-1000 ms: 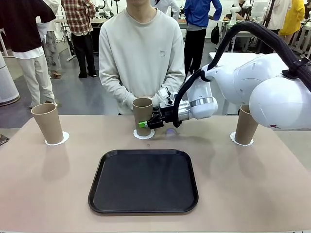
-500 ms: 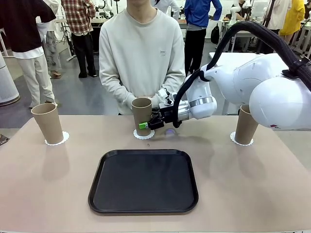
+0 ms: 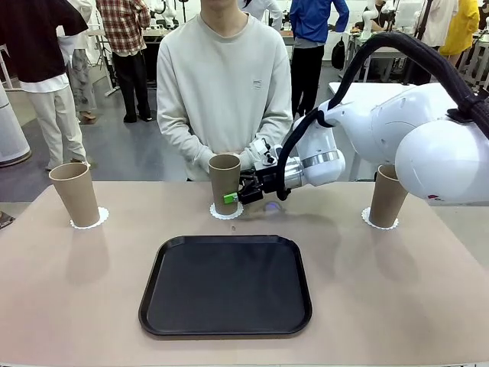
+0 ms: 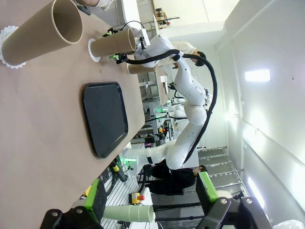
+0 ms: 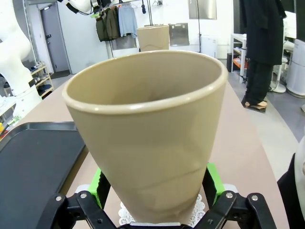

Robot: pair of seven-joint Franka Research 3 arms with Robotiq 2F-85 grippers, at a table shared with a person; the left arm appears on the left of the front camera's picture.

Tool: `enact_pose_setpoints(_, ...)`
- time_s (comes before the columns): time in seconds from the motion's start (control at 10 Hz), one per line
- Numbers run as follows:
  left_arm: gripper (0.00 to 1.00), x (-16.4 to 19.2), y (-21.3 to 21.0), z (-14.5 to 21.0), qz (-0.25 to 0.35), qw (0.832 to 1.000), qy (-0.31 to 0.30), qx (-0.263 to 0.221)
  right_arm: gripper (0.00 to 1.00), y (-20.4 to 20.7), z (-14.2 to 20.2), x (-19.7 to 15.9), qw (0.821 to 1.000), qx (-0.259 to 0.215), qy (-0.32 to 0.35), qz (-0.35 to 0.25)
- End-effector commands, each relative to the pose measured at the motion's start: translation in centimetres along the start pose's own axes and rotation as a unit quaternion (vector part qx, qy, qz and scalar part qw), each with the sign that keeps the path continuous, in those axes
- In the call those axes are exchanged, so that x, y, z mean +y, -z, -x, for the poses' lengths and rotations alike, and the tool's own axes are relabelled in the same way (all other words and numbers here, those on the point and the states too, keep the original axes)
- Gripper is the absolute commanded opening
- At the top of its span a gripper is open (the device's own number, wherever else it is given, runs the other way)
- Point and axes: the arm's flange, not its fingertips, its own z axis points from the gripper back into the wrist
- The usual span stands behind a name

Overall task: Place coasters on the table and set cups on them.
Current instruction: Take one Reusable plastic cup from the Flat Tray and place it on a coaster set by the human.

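My right hand (image 3: 234, 197) is spread wide, its green pads (image 5: 213, 177) flanking the base of the middle tall tan paper cup (image 3: 225, 182) without pinching it; that cup stands on its small white lacy paper coaster (image 3: 227, 211) at the far edge of the beige-pink tabletop (image 3: 84, 290). My left hand (image 4: 151, 198) hangs spread too, gripping nothing. Two more cups, left (image 3: 75, 193) and right (image 3: 386, 196), already sit on their coasters (image 3: 89, 219), so I judge the job essentially finished (only backing away remains). A black rounded tray (image 3: 226, 285) lies bare nearer me; a person (image 3: 225, 84) in a pale sweatshirt stands opposite.
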Motion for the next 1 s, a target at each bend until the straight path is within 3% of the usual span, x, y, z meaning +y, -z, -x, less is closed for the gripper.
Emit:
enact_pose_setpoints(0.0, 1.00, -0.3, -0.1, 0.1, 0.003, 1.000, -0.001, -0.003, 1.00, -1.1, -0.3, 0.4, 1.000, 0.007, 0.016, -0.009)
enact_pose_setpoints(0.6, 1.00, -0.3, -0.1, 0.1, 0.003, 1.000, -0.001, -0.003, 1.00, -4.7, -0.7, 2.6, 0.999, 0.028, 0.035, 0.009)
enact_pose_setpoints(0.9, 1.00, -0.3, -0.1, 0.1, 0.003, 1.000, -0.001, -0.003, 1.00, -7.5, -2.4, 5.2, 0.989, 0.114, 0.074, 0.059)
